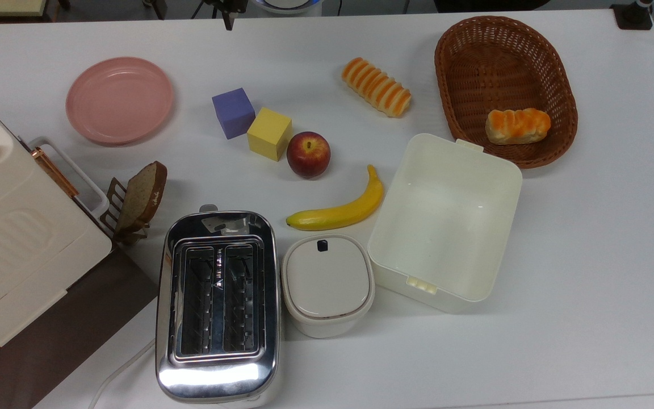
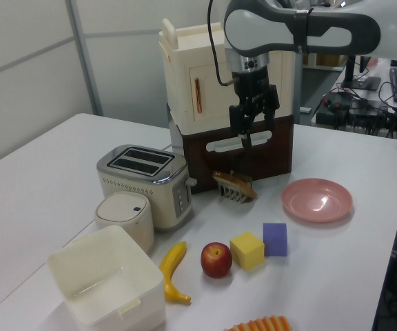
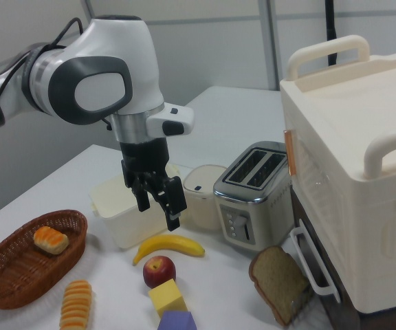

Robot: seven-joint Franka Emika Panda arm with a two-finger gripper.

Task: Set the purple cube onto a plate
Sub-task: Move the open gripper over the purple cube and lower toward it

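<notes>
1. Two-finger black gripper (image 3: 158, 206) on white Panda arm: aloft, well above table, jaws parted w/ nothing between them.
2. Small matte blue-purple cube (image 1: 233, 112): on white tabletop (image 1: 588, 255), well below jaws and not under them; in left view, down and to the left view's right of jaws. Untouched.
3. Yellow cube of same size (image 1: 269, 133): touching or just beside purple cube at one corner; red apple (image 1: 309, 154) just beyond it. Tight neighbours on that side.
4. Round shallow pale pink plate w/ raised rim (image 1: 120, 99): bare, near purple cube but apart; in left view, below jaws and further to the left view's right than cube.
5. Step in hand (judged): approach, pre-grasp. Nothing lifted yet.
6. Next move calls for: travel over purple cube, descend w/ jaws wide, straddle the two faces clear of yellow cube, clench, lift, carry to plate, release.
7. Risk (judged): finger clipping yellow cube on descent; misaligned jaws twisting purple cube.
</notes>
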